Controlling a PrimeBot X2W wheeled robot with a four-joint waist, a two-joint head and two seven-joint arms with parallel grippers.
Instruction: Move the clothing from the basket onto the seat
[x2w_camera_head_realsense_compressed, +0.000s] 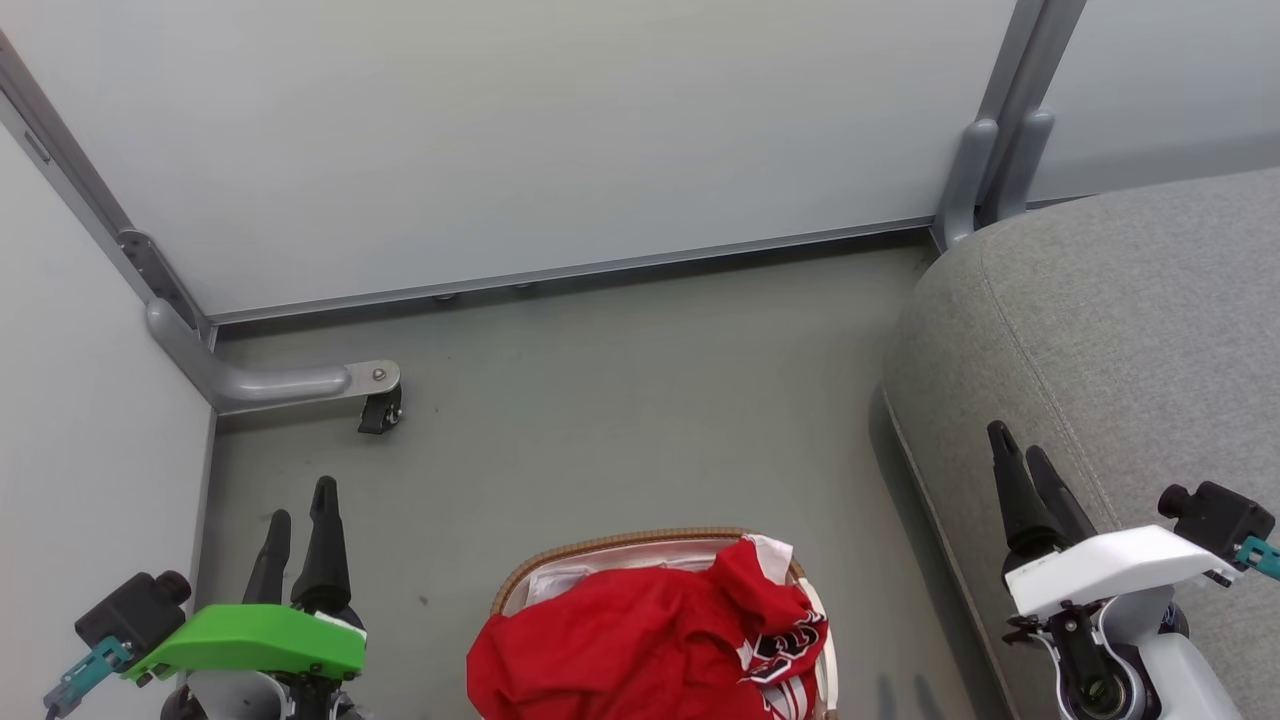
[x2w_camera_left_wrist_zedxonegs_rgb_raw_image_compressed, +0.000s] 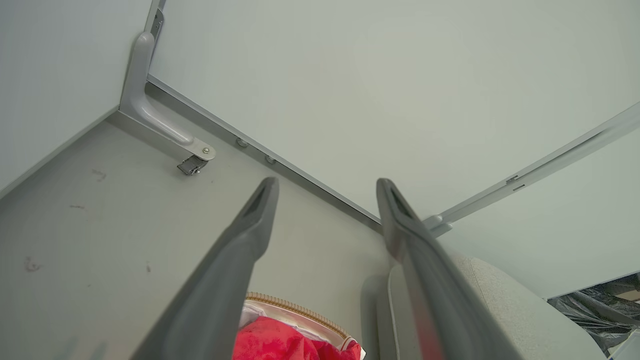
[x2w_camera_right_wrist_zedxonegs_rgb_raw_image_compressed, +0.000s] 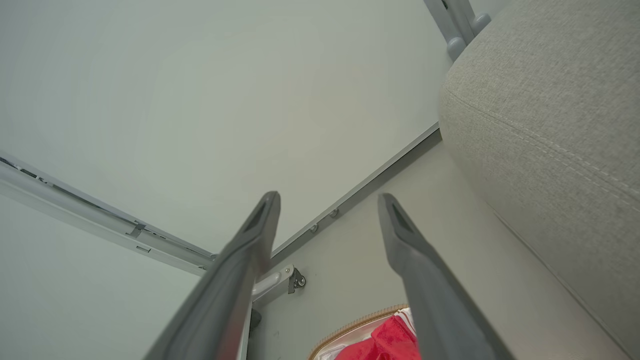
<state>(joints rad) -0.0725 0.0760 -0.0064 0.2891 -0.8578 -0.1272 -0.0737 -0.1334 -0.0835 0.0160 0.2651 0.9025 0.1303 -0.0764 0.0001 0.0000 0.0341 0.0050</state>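
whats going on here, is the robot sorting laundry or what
Nothing is being handled yet. The red clothing is heaped in the basket on the floor, with the grey seat to the robot's right. The left gripper and right gripper hover either side of the basket, jaws open and empty.

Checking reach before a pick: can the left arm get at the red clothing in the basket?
Probably yes. The left end effector is open and empty, nothing stands between it and the red clothing, which lies heaped uncovered on top of the basket.
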